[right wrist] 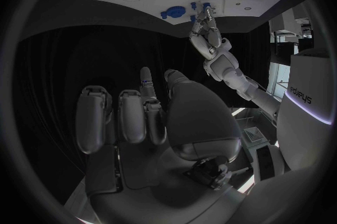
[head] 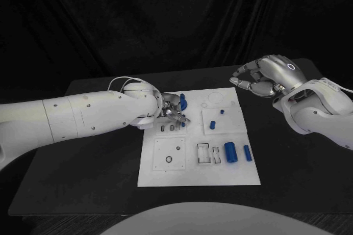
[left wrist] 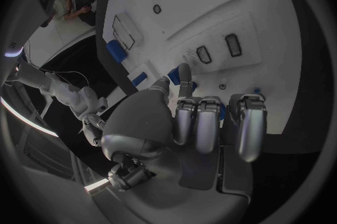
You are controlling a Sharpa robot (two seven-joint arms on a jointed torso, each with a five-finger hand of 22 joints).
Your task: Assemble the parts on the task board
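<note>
The white task board [head: 198,158] lies in the middle of the black desk [head: 96,194]. The left hand [head: 173,114] is low over the board's far left part, next to two small dark slots [head: 171,127]. A small blue part [head: 182,98] sits right by its fingers [left wrist: 184,75], on the far side. It may be pinched between the fingertips, but I cannot tell for sure.

More blue parts lie to the right of this hand. One short blue peg [head: 212,125] is near the middle. A big blue cylinder [head: 231,152] and a thin blue bar [head: 247,153] lie side by side closer to the robot, with their long sides pointing away from it.

The right hand [head: 266,76] hangs in the air past the board's far right corner. Its fingers are curled in and hold nothing. The left hand is much nearer to the parts, so I think it should do the next move.
</note>
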